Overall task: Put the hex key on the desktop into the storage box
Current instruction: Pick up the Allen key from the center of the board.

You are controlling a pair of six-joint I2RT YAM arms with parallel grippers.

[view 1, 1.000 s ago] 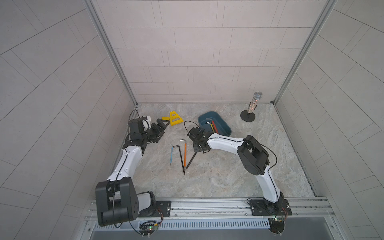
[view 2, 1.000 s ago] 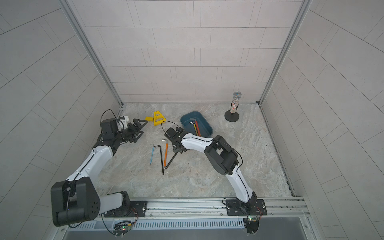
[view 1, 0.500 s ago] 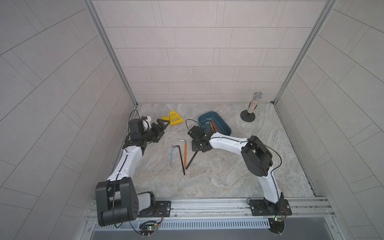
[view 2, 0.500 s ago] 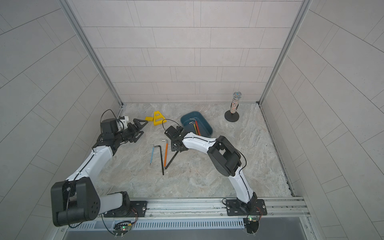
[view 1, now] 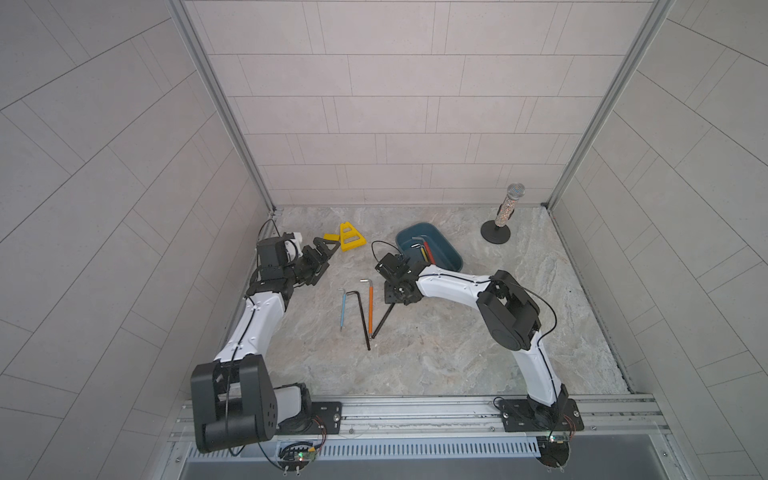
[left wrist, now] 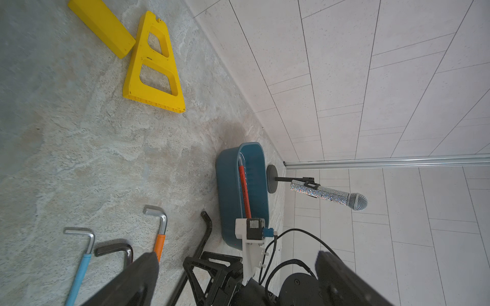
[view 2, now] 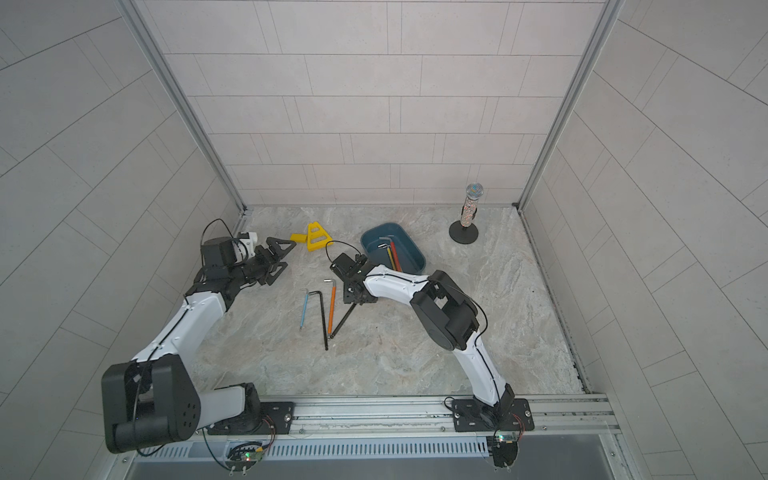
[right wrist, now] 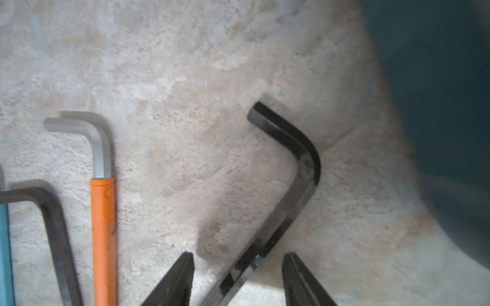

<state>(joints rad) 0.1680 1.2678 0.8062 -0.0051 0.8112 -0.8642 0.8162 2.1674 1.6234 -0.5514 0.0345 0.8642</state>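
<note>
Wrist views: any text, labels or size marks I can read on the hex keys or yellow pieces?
The orange hex key: small embossed mark on the sleeve, too blurred to read.
The yellow frame piece: small dark mark on the crossbar, too small to read.
No other text is visible.

We find four hex keys (view 1: 361, 316) on the desktop (view 1: 436, 353) before the storage box (view 1: 448, 252), which holds more keys (view 1: 426, 252); plastic pieces (view 1: 351, 240) lie left of it, a microphone stand (view 1: 504, 214) right.

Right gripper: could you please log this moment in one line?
right gripper: open, astride slanted black hex key on desktop; left gripper: open, empty
</note>
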